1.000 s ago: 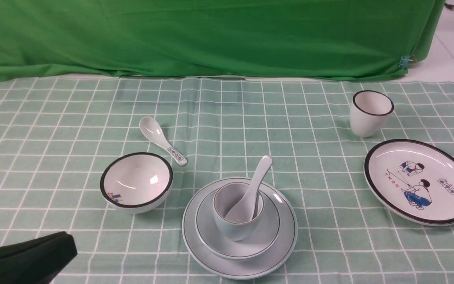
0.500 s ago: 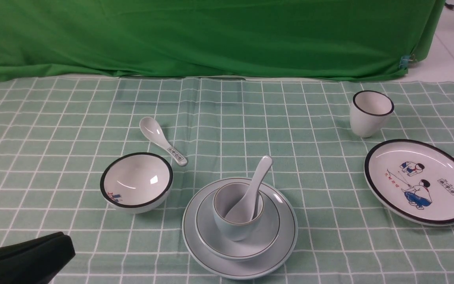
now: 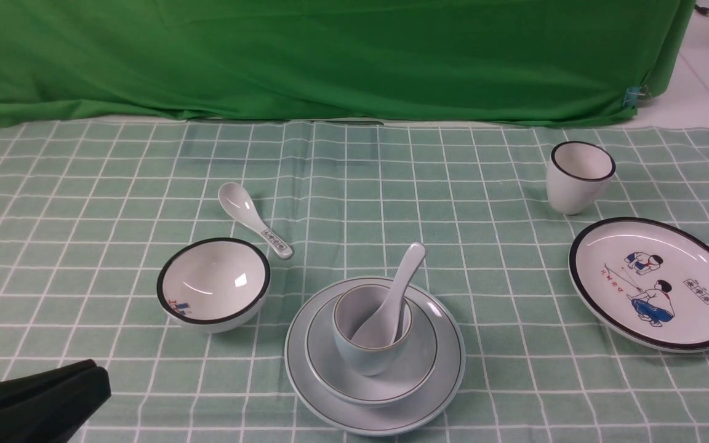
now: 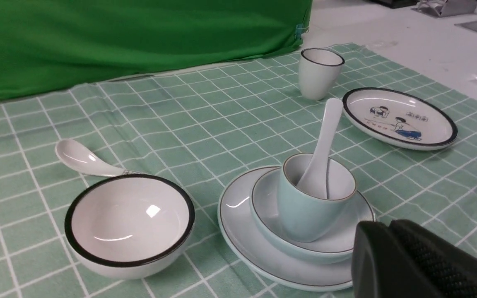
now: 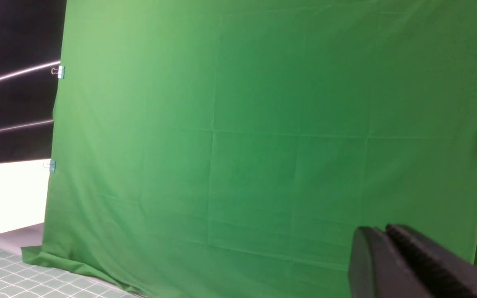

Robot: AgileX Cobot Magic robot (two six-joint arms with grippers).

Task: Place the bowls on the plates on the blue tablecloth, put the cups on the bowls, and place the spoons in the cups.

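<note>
Left gripper, front view: low at the near-left edge, fingers pressed together, empty. Black-rimmed bowl sits just ahead of it on the checked tablecloth; labelled spoon lies beyond the bowl. Ahead and to its right: blue-grey plate, blue-grey bowl on it, blue-grey cup in that, plain spoon leaning in the cup. Far right: cartoon plate, bare; white cup just behind it. Wide open cloth between stack and cartoon plate. Green backdrop closes the far edge.

Left wrist view: fingertips hide part of the stack's plate rim from the camera.

Right wrist view: right gripper raised, facing the backdrop, fingers together, nothing held.
</note>
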